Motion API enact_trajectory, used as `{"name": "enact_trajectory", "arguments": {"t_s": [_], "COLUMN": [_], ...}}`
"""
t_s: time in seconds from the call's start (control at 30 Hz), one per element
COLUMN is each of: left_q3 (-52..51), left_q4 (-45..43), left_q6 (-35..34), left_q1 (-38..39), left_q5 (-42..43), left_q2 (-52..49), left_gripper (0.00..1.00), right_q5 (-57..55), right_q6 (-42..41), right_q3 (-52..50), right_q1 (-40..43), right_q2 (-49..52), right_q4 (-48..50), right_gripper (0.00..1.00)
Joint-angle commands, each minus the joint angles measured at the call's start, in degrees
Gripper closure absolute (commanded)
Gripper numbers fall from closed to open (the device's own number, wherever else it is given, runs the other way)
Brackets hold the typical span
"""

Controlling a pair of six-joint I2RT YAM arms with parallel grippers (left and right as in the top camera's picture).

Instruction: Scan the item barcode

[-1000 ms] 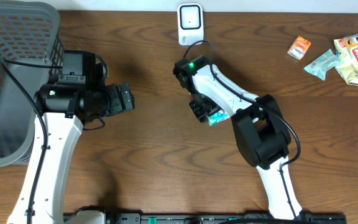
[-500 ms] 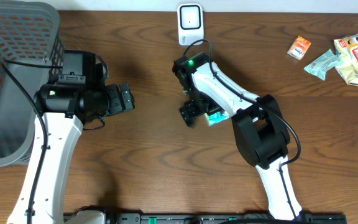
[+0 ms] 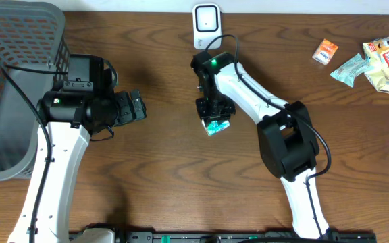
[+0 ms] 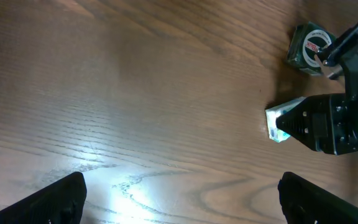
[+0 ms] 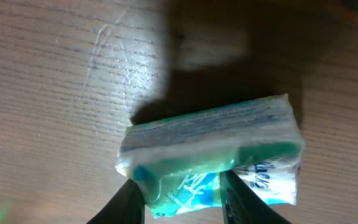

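1. Packet (image 3: pixel 215 127) lies on the middle of the table (image 3: pixel 154 189) under the right gripper (image 3: pixel 214 108), not yet held; its fingers (image 5: pixel 129 202) are still closing, one over the packet's face.
2. The scanner (image 3: pixel 206 25) lies near, at 12 o'clock from that gripper. In the right wrist view the packet's long axis runs from 9 to 3 o'clock.
3. The right arm is judged nearer. The left gripper (image 3: pixel 135 108), at 9 o'clock, is spread wide and empty.
4. Counted: one scanner, one packet under the right gripper, three loose snacks (image 3: pixel 385 64) at 2 o'clock, one basket (image 3: pixel 19 40).
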State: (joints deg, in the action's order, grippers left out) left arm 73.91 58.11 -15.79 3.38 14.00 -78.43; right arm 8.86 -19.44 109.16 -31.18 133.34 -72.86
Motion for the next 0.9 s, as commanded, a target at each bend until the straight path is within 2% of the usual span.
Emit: {"name": "enact_trajectory", "arguments": {"t_s": [0.0,0.03,0.07,0.1,0.33,0.43,0.5,0.57,0.77,0.87], "left_q3": [0.2,0.2,0.2,0.2,0.2,0.2,0.2,0.2,0.2,0.2], "left_q4": [0.11,0.11,0.11,0.11,0.11,0.11,0.11,0.11,0.11,0.11], "left_q6": [0.55,0.55,0.55,0.55,0.55,0.55,0.55,0.55,0.55,0.55], "left_q1": [-0.31,-0.31,-0.31,-0.31,-0.31,-0.31,-0.31,-0.31,-0.31,-0.31], "left_q5": [-0.37,-0.37,-0.37,-0.37,-0.37,-0.37,-0.37,-0.37,-0.37,-0.37], "left_q2": [0.0,0.0,0.0,0.0,0.0,0.0,0.0,0.0,0.0,0.0], "left_gripper": [0.02,0.02,0.02,0.02,0.02,0.02,0.02,0.02,0.02,0.02], "right_q5": [-0.59,-0.59,-0.59,-0.57,-1.38,-8.22,-15.3,-17.51,-10.16,-10.21], "right_q6": [4.37,7.08,9.33,10.75,23.08,24.96,22.32,16.31,-1.4,-7.37], "right_q3": [1.46,2.12,2.75,3.23,6.54,7.82,8.68,9.68,9.9,9.9], "right_q1": [1.86,2.27,2.67,2.91,3.1,2.58,2.21,2.03,1.99,1.92], "right_q2": [1.01,1.01,1.01,1.01,1.01,1.01,1.01,1.01,1.03,1.03], "right_q4": [-1.42,-2.25,-3.02,-3.52,-7.82,-9.6,-10.32,-10.25,-5.33,-2.58], "right_gripper": [0.69,0.75,0.91,0.99,0.99,0.99,0.99,0.99,0.98,0.88]}}
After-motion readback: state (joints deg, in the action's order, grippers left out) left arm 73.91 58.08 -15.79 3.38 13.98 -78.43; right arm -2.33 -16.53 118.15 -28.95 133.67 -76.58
